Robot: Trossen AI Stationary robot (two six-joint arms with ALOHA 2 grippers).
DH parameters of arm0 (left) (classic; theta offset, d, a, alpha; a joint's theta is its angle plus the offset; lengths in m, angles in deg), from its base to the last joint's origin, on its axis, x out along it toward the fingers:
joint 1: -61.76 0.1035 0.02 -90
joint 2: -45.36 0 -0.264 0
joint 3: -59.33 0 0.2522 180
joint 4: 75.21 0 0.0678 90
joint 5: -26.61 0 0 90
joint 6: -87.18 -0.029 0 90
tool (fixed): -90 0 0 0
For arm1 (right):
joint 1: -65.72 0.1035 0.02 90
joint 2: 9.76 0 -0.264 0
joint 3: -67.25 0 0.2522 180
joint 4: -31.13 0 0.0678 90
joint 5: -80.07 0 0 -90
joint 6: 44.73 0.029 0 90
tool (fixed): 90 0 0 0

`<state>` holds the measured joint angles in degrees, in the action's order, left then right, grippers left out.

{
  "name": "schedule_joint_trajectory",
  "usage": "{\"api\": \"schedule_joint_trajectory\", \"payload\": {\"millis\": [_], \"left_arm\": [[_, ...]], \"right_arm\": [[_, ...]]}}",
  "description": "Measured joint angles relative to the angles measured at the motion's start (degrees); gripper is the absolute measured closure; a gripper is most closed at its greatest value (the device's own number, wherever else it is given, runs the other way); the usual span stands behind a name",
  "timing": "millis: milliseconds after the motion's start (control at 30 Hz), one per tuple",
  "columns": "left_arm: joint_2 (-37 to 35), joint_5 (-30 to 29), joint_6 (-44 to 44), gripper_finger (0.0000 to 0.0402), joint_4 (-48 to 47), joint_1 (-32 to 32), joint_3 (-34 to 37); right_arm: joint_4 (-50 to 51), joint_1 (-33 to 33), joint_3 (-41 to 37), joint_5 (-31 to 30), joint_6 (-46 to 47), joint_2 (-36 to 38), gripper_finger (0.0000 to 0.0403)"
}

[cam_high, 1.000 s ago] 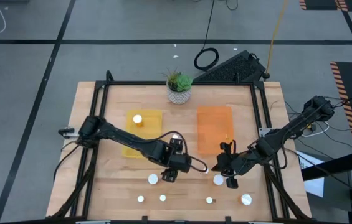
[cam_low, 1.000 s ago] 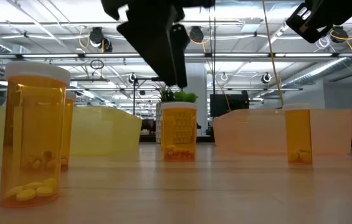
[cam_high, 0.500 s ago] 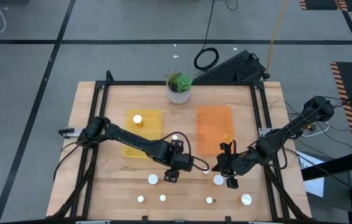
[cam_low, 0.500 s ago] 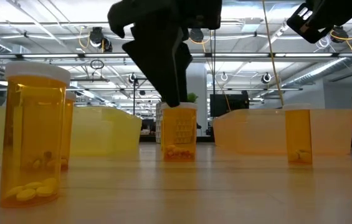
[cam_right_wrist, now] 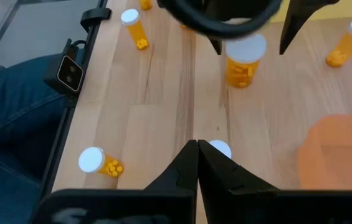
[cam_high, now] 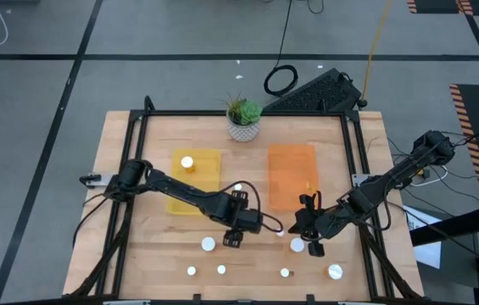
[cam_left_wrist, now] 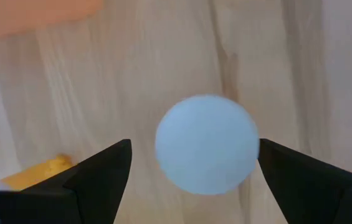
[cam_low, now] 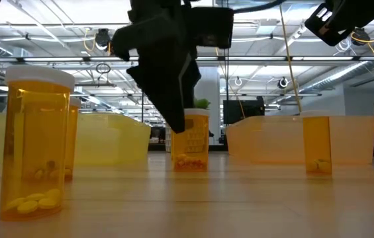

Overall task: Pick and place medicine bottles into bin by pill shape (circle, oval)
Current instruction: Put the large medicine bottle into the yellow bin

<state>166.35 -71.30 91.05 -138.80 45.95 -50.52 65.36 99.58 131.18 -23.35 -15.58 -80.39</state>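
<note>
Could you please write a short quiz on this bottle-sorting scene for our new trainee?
1. True or false: the left gripper is shut on the white-capped orange medicine bottle.
2. How many bottles stand in the yellow plastic tray? A none, B one, C three.
3. Which gripper has its fingers pressed together with nothing between them?

Key:
1. False: its fingers are open, either side of the cap.
2. B, one capped bottle.
3. The right gripper.

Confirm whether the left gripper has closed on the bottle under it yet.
Not yet: the left gripper is open. In the left wrist view its fingers stand apart on both sides of the bottle's white cap, with wood visible between the cap and the left-hand finger only.
</note>
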Motion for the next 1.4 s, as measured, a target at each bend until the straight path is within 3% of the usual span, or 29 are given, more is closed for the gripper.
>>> {"api": "schedule_joint_trajectory", "payload": {"millis": [600,767,1100,1400], "left_arm": [[-0.1,1.0,0.5,0.0164,1.3,0.0,0.6],[-0.1,2.5,0.6,0.0166,3.2,-0.1,0.6],[-0.1,1.9,1.0,0.0123,4.2,-0.1,0.6],[-0.1,2.3,0.4,0.0175,6.0,-0.1,0.6]], "right_arm": [[0.0,0.0,0.0,0.0,-0.3,0.0,0.0403],[0.0,0.0,0.0,0.0,-0.3,0.0,0.0403],[0.0,0.0,0.0,0.0,-0.3,0.0,0.0403],[0.0,0.0,0.0,0.0,-0.3,0.0,0.0403]]}}
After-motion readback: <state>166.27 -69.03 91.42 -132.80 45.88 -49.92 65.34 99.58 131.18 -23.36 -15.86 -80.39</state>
